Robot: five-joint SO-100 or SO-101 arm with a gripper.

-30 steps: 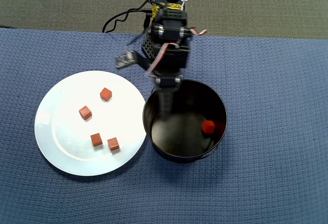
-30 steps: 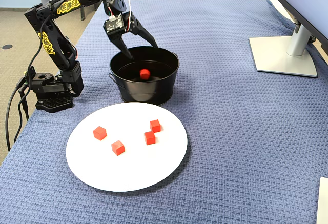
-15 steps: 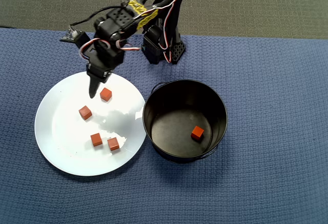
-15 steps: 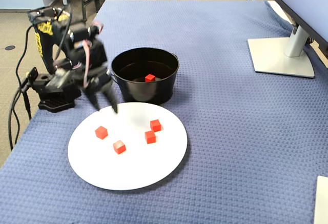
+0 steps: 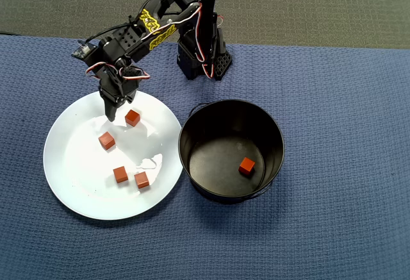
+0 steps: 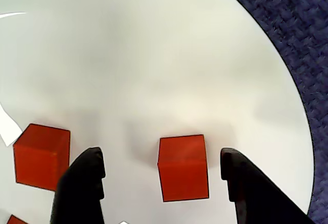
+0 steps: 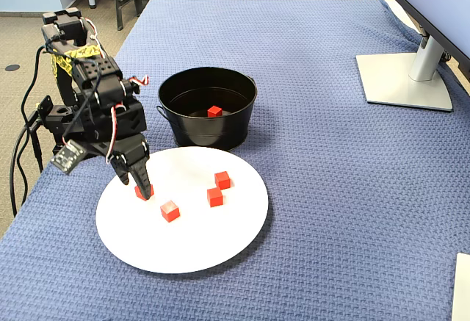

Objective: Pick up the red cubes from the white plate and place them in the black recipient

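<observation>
Red cube (image 6: 182, 167): between the fingers, not squeezed
Gripper (image 6: 164, 170): wide apart, holding nothing
White plate (image 5: 77, 184): four cubes on it
Black pot (image 5: 272, 136): one cube inside

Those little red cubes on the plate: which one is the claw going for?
The cube nearest the plate's far edge in the overhead view. The open gripper straddles it in the wrist view, a finger either side; the other three lie outside.
</observation>
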